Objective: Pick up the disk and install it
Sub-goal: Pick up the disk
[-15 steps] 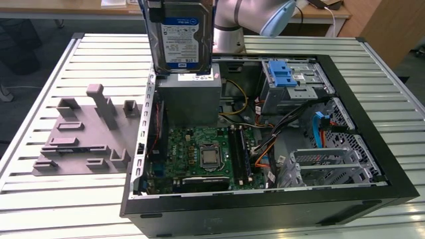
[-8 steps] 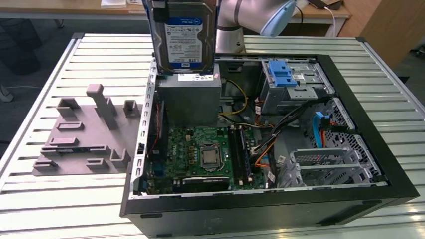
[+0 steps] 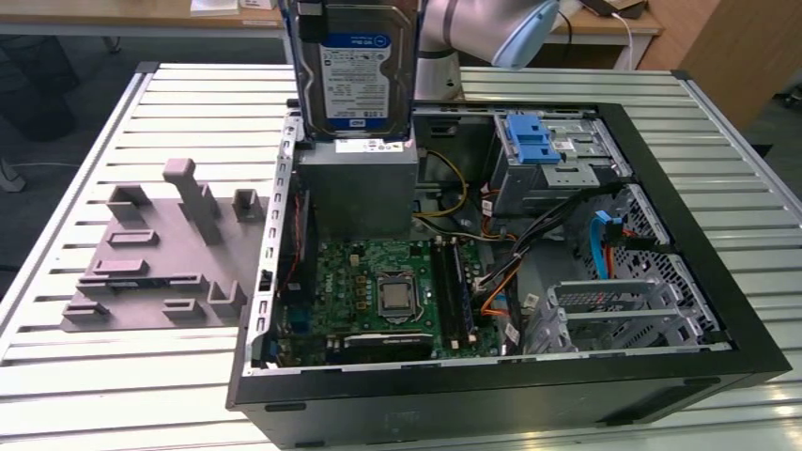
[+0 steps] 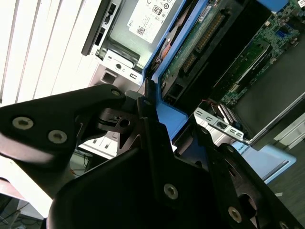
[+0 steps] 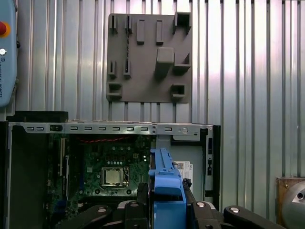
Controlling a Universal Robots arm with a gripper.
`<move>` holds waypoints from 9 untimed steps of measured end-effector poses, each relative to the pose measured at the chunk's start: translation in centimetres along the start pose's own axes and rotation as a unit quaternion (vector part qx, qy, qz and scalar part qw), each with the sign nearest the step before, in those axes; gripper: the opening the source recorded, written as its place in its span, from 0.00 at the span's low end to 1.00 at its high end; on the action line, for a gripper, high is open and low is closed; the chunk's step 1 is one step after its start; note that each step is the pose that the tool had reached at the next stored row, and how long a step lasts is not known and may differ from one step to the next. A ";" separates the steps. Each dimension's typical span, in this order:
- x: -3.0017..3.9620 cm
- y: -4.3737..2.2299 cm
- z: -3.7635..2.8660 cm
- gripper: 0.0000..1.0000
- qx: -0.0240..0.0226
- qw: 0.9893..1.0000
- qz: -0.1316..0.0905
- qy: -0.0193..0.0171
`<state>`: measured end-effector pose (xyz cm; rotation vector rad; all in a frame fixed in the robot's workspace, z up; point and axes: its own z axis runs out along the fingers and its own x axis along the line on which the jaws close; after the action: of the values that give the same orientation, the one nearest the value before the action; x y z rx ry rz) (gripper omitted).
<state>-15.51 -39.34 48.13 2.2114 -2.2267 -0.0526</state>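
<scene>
One pincer (image 5: 166,195) pinches one disk (image 3: 363,70) by its blue frame, with a black finger (image 5: 143,198) on either side in both wrist views. In the exterior view the disk hangs upright over one open case (image 3: 708,282), its label toward the camera. Its lower edge is just above one grey box (image 3: 357,188) with a white sticker, and whether they touch cannot be told. The disk's top is cut off by that view's upper edge. In the wrist views the disk is edge-on and its label is hidden. Inside the case are one motherboard (image 3: 376,291) and one blue latch (image 3: 539,141). One grey plate (image 3: 163,254) of blocks lies on the slatted surface (image 3: 188,103), on the exterior view's left of the case.
</scene>
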 end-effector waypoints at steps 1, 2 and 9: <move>0.00 -0.09 0.00 0.36 0.000 1.000 0.000 0.000; 0.01 -0.18 0.00 0.36 0.000 1.000 0.000 0.000; 0.01 -0.79 -0.02 0.36 0.000 1.000 0.000 0.000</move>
<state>-14.71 -39.35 48.13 2.2111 -2.2268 -0.0529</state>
